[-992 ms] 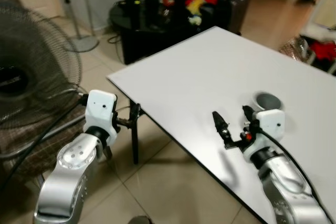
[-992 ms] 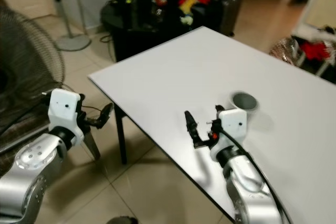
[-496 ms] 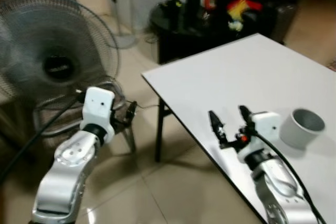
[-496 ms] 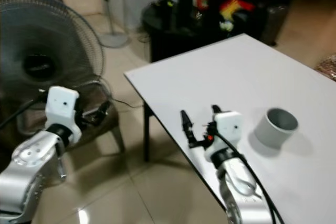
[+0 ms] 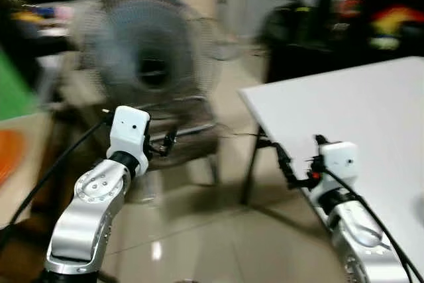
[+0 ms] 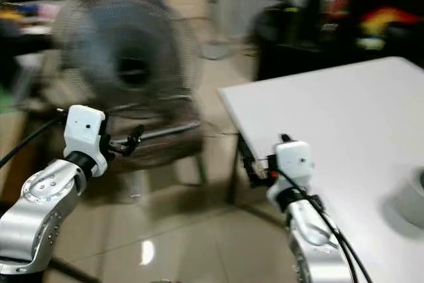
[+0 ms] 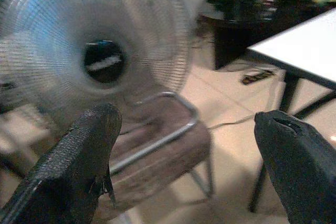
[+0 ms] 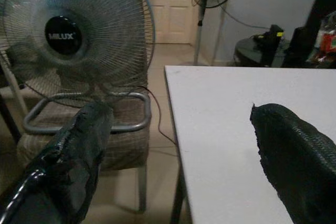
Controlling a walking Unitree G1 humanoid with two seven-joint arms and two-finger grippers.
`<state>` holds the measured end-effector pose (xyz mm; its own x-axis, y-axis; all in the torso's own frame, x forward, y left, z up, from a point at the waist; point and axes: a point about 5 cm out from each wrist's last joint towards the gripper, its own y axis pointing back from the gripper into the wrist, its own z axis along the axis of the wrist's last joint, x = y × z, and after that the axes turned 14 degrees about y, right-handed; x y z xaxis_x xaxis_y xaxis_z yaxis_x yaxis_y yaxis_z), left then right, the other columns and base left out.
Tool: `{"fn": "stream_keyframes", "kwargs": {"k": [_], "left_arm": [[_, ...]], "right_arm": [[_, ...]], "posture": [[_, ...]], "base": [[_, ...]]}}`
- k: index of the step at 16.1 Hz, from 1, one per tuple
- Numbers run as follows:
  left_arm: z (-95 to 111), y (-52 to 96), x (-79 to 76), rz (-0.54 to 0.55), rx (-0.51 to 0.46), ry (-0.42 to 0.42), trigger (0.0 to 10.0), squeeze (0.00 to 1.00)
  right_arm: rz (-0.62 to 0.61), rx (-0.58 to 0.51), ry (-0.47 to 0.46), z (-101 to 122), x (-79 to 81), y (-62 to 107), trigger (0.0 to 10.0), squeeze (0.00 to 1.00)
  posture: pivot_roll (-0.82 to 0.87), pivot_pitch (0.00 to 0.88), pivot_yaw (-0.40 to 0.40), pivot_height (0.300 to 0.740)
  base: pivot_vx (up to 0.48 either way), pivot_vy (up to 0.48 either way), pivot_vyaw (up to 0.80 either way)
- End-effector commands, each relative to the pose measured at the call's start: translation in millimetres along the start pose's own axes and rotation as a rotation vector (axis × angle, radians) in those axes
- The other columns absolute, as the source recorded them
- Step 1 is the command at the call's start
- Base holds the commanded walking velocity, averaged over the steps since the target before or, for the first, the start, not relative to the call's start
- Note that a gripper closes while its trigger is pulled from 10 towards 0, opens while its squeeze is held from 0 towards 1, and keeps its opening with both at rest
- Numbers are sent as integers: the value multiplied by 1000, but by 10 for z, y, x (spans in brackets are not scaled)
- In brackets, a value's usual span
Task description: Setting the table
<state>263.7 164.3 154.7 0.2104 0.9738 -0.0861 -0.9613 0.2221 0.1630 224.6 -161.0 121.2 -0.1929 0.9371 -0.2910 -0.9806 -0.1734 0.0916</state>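
- Fan (image 8: 73, 35) hub reads "MILUX" in white on black — it stands on a padded metal-frame stool (image 8: 89, 129), left of the table.
- White table (image 6: 344, 117) on the right, its near-left corner pointing toward the fan.
- Grey cup (image 6: 414, 197) upright on the table at the right edge, mouth up; blurred.
- Right gripper (image 6: 255, 164) at the table's left edge — fingers spread wide, holding nothing.
- Left gripper (image 5: 162, 145) out over the floor, toward the stool; fingers wide apart, empty.
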Motion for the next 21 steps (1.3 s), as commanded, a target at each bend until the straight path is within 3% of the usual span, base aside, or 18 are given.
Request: {"fn": "stream_keyframes", "kwargs": {"k": [1,4,8,10,15,21], "left_arm": [[45,-4,28,10,-16,-11,10000,1000],[-48,38,23,44,-14,43,10000,1000],[-168,118,87,74,15,51,10000,1000],[-159,121,80,70,-3,82,10000,1000],[-68,102,45,53,-41,31,10000,1000],[5,78,35,23,-64,36,10000,1000]], "right_arm": [[2,-25,-27,62,33,-43,10000,1000],[-34,-24,-113,41,76,-115,10000,1000],[-32,-20,-146,1,88,-158,10000,1000],[-23,-16,-135,-30,62,-163,10000,1000],[49,-23,-170,1,150,-176,10000,1000],[117,-48,-156,86,250,-180,10000,1000]], "posture": [[24,0,23,740],[34,0,-5,740],[40,0,-8,740],[44,0,-14,740],[48,0,-13,740],[53,0,1,740]], "base": [[0,0,800],[0,0,800],[0,0,800],[0,0,800],[0,0,800],[0,0,667]]}}
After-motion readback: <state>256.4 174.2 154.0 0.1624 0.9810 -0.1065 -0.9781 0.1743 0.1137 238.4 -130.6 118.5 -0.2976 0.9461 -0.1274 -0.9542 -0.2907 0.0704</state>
